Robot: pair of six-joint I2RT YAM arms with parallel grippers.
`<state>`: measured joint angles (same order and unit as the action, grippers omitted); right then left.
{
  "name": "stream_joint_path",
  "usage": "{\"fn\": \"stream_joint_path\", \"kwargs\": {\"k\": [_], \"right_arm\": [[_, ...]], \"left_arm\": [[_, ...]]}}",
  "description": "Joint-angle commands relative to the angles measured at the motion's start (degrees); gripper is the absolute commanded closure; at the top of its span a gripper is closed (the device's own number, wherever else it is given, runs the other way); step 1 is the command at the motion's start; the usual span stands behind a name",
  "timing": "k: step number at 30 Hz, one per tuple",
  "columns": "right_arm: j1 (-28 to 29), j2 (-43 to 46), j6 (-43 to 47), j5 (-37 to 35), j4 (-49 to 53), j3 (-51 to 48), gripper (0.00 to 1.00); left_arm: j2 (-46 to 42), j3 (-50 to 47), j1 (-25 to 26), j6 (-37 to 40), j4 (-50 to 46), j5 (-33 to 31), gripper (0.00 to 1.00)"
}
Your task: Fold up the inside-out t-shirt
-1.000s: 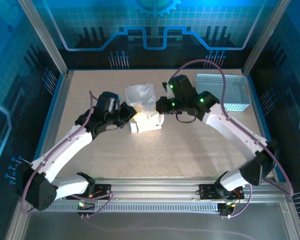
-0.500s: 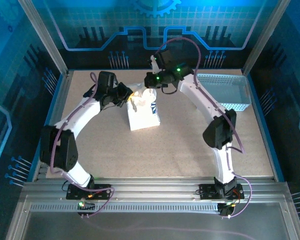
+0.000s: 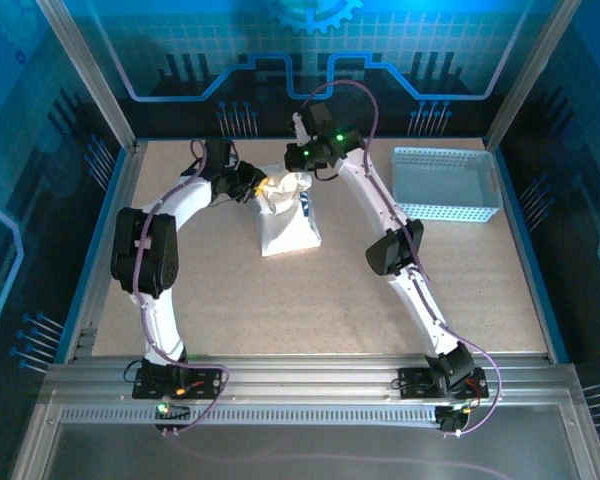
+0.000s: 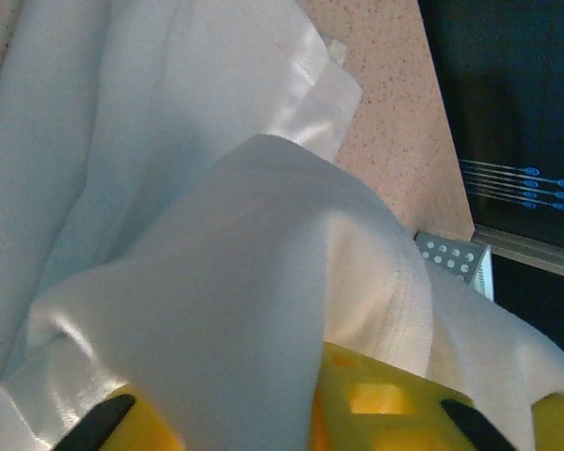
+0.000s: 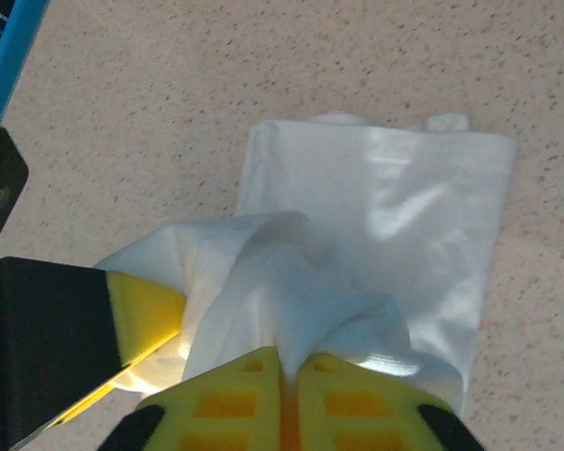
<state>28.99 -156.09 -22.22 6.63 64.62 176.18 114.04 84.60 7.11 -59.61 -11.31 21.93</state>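
Note:
The inside-out t-shirt [image 3: 288,222] lies mid-table as a narrow white folded strip, its far end bunched up between my two grippers. My left gripper [image 3: 253,187] meets that bunch from the left. In the left wrist view a thick fold of the t-shirt [image 4: 216,282] fills the space between the left gripper's [image 4: 258,409] yellow fingers [image 4: 385,399]. My right gripper [image 3: 296,168] comes from the far side. Its fingers [image 5: 357,404] press together on a ridge of the t-shirt [image 5: 376,197] at the right gripper [image 5: 284,362].
A light blue perforated basket [image 3: 450,205] stands at the far right of the table; its corner [image 4: 446,254] peeks into the left wrist view. Metal frame posts and blue panels border the table. Bare tabletop [image 3: 310,300] stretches in front of the shirt.
Both arms have swung from mid-table toward the far side, carrying the shirt's edge with them. The shirt now lies as a narrower, longer strip.

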Motion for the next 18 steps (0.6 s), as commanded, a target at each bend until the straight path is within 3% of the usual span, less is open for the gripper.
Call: {"fn": "stream_joint_path", "kwargs": {"k": [1,4,9,14,18], "right_arm": [[-1.58,-3.4,0.59,1.97,0.69,3.66,0.71],[-2.99,-5.65,-0.06,2.66,0.42,5.57,0.6],[-5.5,-4.48,0.41,2.08,0.31,5.58,0.4],[-7.32,-2.21,3.75,1.27,4.78,5.58,0.39],[-7.07,-1.71,6.8,0.75,7.32,5.54,0.42]], "left_arm": [[2.59,3.81,-1.51,1.23,-1.86,0.59,0.69],[3.73,4.61,-2.31,1.04,-4.51,-1.5,0.48],[2.26,8.01,-5.11,4.5,-12.88,-8.6,0.39],[-0.14,12.99,-2.89,15.22,-19.97,-12.99,0.37],[-1.52,11.65,0.64,20.75,-19.56,-14.37,0.37]]}}
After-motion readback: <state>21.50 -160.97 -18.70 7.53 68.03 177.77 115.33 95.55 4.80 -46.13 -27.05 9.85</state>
